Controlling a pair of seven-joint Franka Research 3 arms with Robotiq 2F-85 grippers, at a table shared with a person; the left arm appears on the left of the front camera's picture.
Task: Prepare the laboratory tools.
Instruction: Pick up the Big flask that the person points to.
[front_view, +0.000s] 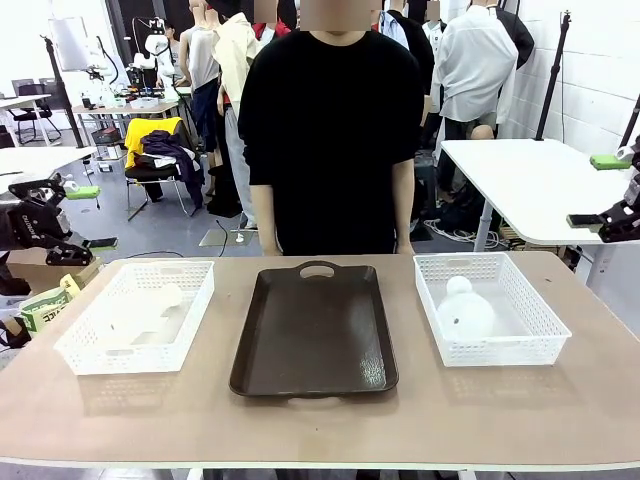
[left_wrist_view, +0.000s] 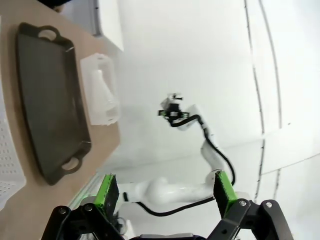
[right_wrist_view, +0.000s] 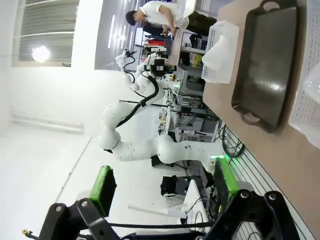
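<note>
Now the left gripper (left_wrist_view: 166, 193) and the right gripper (right_wrist_view: 164, 185) both stand wide open with nothing between the fingers, while the left flask (front_view: 145, 315) sits inside the left basket (front_view: 75, 348) and the right flask (front_view: 465, 314) inside the right basket (front_view: 500, 352), with the dark tray (front_view: 315, 335) between the two baskets.

In my front view, a dark brown tray (front_view: 313, 330) with handle cut-outs lies flat at the middle of the tan table (front_view: 320, 425). The left-hand basket (front_view: 120, 358) and the right-hand basket (front_view: 500, 352), both white lattice plastic, sit near either side of it without touching it. A person in a black top (front_view: 330, 130) stands at the far edge behind the tray with arms down, and farther back I make out a white table (front_view: 530, 185) on the right and a chair draped with yellow and dark clothing (front_view: 160, 150) on the left.
</note>
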